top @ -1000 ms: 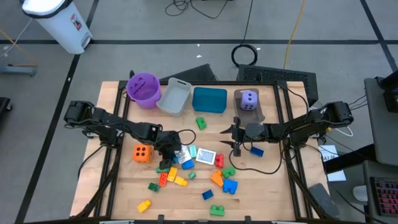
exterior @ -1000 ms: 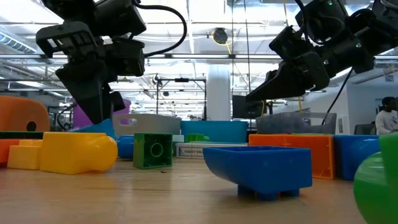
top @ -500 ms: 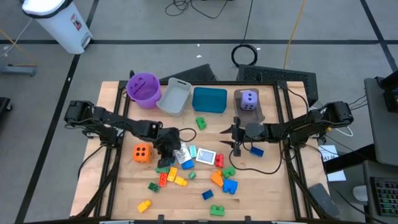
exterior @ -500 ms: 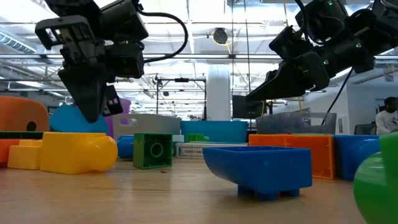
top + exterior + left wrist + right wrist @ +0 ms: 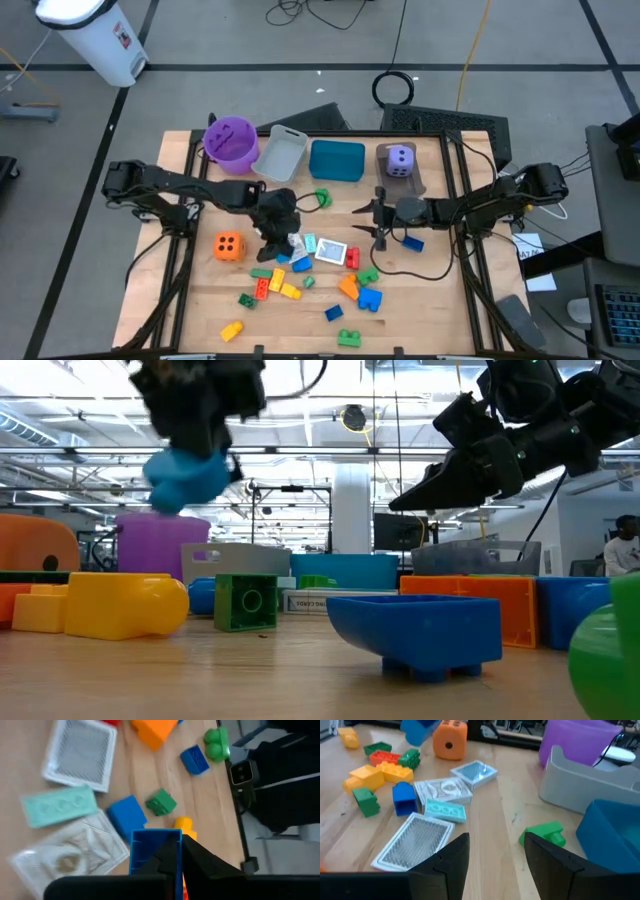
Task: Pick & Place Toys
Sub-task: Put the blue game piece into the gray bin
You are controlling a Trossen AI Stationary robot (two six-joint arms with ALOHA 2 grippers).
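Observation:
Many small bricks point(image 5: 290, 280) lie scattered on the table's near half, with flat cards point(image 5: 335, 252) among them. The orange die point(image 5: 229, 245) sits left of them. The purple die point(image 5: 400, 160) rests in the brown bin. My left gripper point(image 5: 280, 232) hangs above the cards, shut on a light blue brick point(image 5: 185, 475), which also shows in the left wrist view point(image 5: 150, 855). My right gripper point(image 5: 492, 860) stands open and level near the table's middle point(image 5: 366, 222), with nothing between its fingers. A green brick point(image 5: 543, 832) lies just beyond it. My left gripper pinches the blue brick by one side wall point(image 5: 176, 836) between its two fingers. One finger point(image 5: 167, 857) seems to be in the brick's hollow and the other outside it. The fingers slant down from the table's left. The brick hangs clear, well above the table.
The purple bucket point(image 5: 232, 140), grey bin point(image 5: 280, 155), teal bin point(image 5: 337, 160) and brown bin point(image 5: 412, 180) stand in a row along the far edge. Bare wood lies between the bins and the brick pile, and at the near right.
My left gripper has risen and gone a little toward the far edge and the right, tipping less steeply down. The blue brick has come up with it, from low among the cards to well clear of the table.

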